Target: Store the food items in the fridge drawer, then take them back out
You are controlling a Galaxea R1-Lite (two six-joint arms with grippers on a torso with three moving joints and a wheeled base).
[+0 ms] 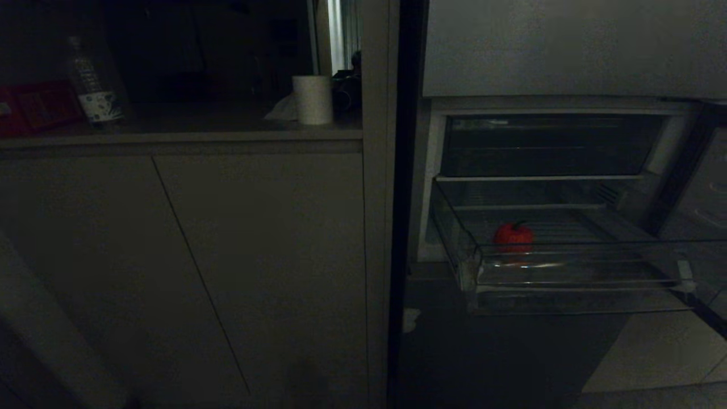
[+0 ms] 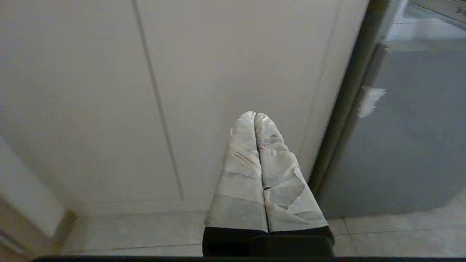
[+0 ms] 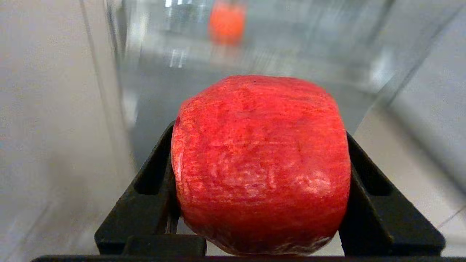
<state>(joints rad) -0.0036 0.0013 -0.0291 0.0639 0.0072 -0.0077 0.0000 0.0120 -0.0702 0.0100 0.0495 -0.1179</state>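
Two red foods show. Nearest, the right gripper [image 3: 260, 203] clamps a rounded, mottled red fruit [image 3: 260, 163]; the left gripper [image 2: 256, 118], closed and empty, faces a cabinet. Farther off, a second red piece [image 1: 513, 237], seemingly stemmed, sits in the clear plastic fridge drawer [image 1: 573, 271]. The held fruit's smooth skin could slip.

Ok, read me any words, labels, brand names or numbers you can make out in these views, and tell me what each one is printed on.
No text here can be read.
Clear plastic bottle on the counter: a white patterned label, print too dark and small to read.
Flat red box beside it: markings show, none legible.
White paper roll, red round food item in the clear fridge drawer, and the red food item held in the right gripper: no print.
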